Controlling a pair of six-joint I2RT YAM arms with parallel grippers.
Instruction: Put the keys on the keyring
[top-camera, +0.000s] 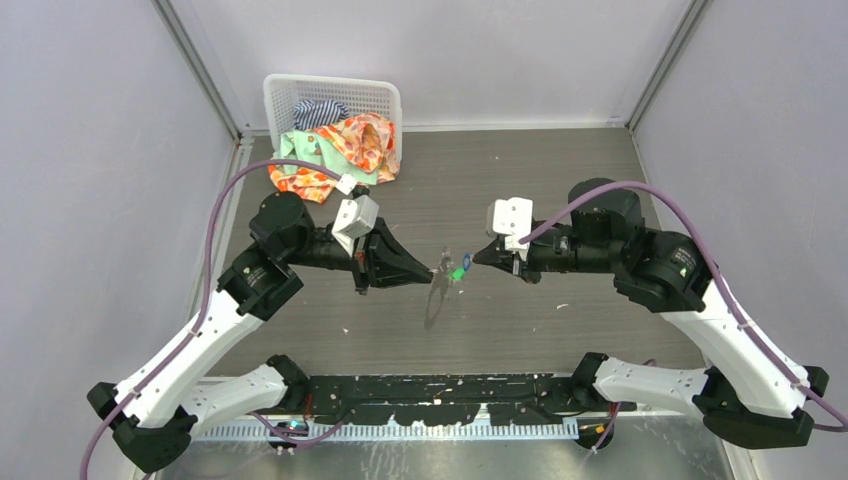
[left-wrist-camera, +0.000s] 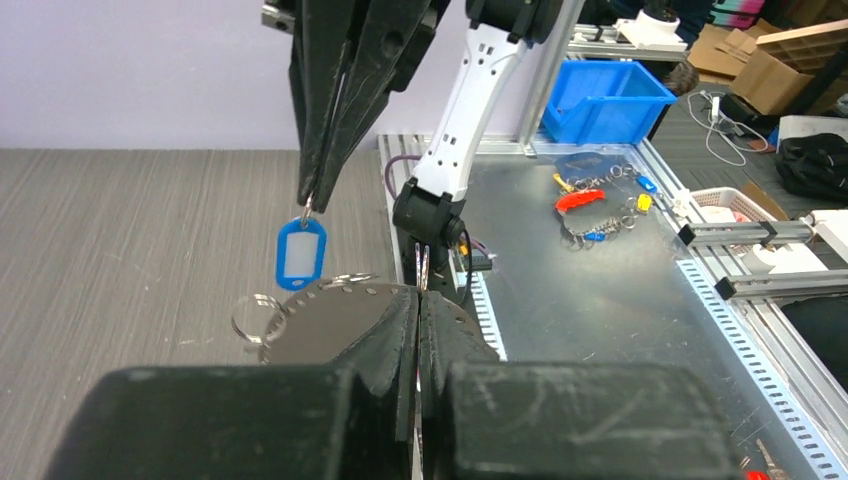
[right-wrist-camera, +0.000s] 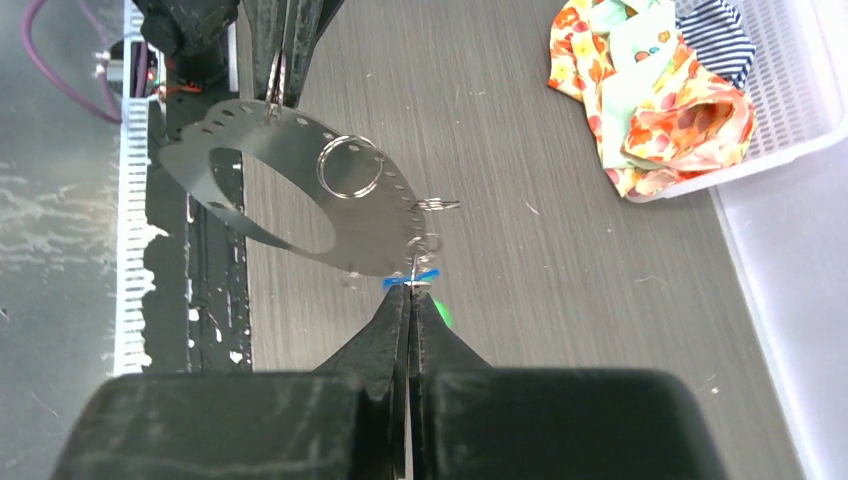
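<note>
The keyring (right-wrist-camera: 390, 235) is a large flat silvery loop with small holes along its rim, held in the air between both arms. My left gripper (top-camera: 432, 270) is shut on its edge, and in the left wrist view my left gripper (left-wrist-camera: 420, 300) has the loop (left-wrist-camera: 330, 320) running off to its left. A small split ring (right-wrist-camera: 350, 167) hangs on it. My right gripper (right-wrist-camera: 410, 292) is shut on the little ring of the blue key (left-wrist-camera: 301, 253), right at the loop's rim. The green key (right-wrist-camera: 442, 314) shows just beside the right fingertips, also seen from above (top-camera: 457, 272).
A white basket (top-camera: 385, 92) with colourful clothes (top-camera: 345, 148) stands at the back left of the table. Beyond the table's near edge lies a metal bench (left-wrist-camera: 620, 300) with a blue bin (left-wrist-camera: 605, 98) and other key bundles (left-wrist-camera: 590, 205).
</note>
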